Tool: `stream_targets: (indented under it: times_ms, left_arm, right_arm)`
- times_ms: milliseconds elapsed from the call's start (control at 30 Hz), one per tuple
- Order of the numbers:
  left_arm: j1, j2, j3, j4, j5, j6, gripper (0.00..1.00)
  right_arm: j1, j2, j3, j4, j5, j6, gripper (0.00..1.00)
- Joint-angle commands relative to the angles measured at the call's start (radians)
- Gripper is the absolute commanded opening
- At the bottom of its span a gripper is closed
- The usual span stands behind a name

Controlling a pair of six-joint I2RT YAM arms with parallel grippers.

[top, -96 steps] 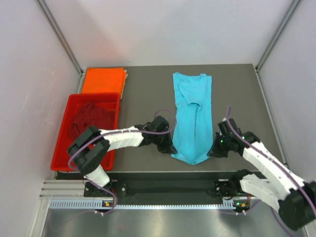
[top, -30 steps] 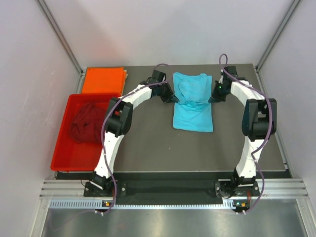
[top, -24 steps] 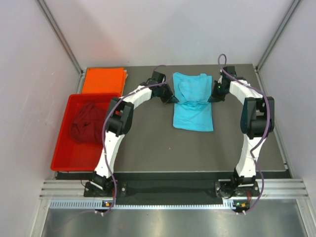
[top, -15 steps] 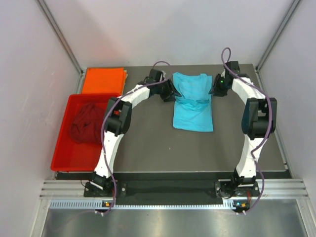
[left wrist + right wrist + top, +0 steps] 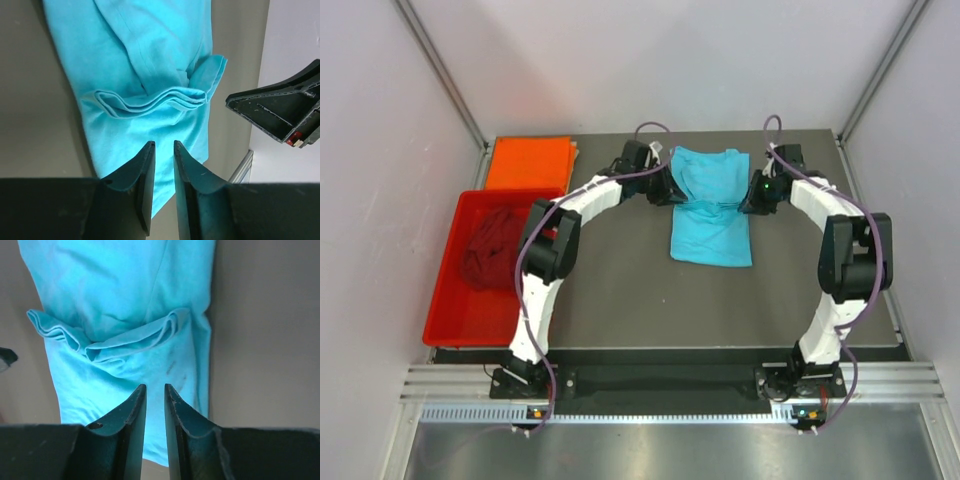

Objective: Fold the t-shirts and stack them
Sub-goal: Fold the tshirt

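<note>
by blue tee: l hand, r hand ajar

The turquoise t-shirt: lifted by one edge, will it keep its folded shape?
Probably not. The turquoise t-shirt has a folded-over edge lying in soft wavy layers, so it would likely droop. It looks thin, so it is probably light. Pushed across the table, it would likely bunch rather than slide flat.
</note>
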Motion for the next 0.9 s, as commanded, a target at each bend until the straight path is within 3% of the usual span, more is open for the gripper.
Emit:
stream_targets:
  times_ms: [0,533,733,867]
  left_arm:
    - [-0.021,0.027,0.021,0.030,0.000,0.027,0.26]
    - [0.024,0.216,0.202,0.058,-0.088,-0.030,0.34]
    - [0.030,0.187,0.228,0.001,-0.102,-0.022,0.34]
    - [0.031,0.094,0.210,-0.036,-0.054,0.009,0.41]
  right_arm:
    - [0.023,0.009,-0.021,0.100,-0.033,0.016,0.21]
    - [-0.007,0.222,0.193,0.128,0.101,0.014,0.23]
    - [-0.006,0.181,0.181,0.083,0.163,0.024,0.23]
    - [-0.006,0.072,0.150,0.051,0.125,0.021,0.27]
